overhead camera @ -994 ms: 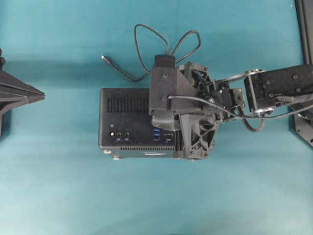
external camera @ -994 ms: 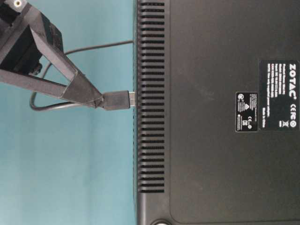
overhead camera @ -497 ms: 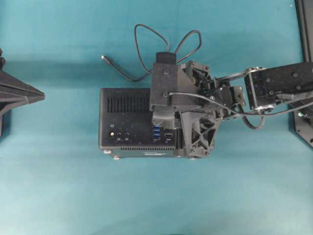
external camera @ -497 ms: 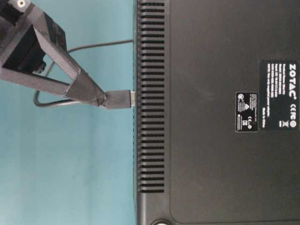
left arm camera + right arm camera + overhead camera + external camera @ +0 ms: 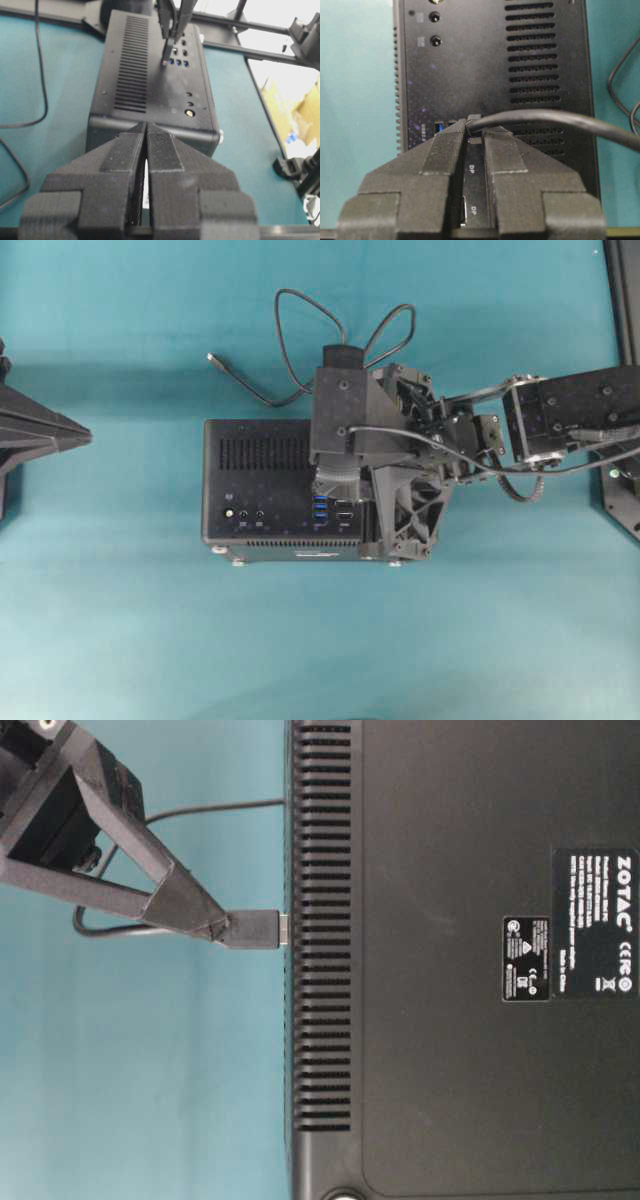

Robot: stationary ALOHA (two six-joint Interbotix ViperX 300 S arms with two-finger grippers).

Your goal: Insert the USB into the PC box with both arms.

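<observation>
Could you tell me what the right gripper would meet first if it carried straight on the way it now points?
Most likely the PC box: the right gripper, its jaws shut on the USB plug, aims at the port face, and the plug tip looks almost against it, though depth is unclear.

Robot lab, teal tabletop (image 5: 120,620), metal frame (image 5: 235,47)

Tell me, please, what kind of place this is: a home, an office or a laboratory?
Most likely a robotics lab bench. A teal mat covers the table, a metal frame runs behind it, and the right gripper holds the USB plug at the PC box, as in a staged test.
</observation>
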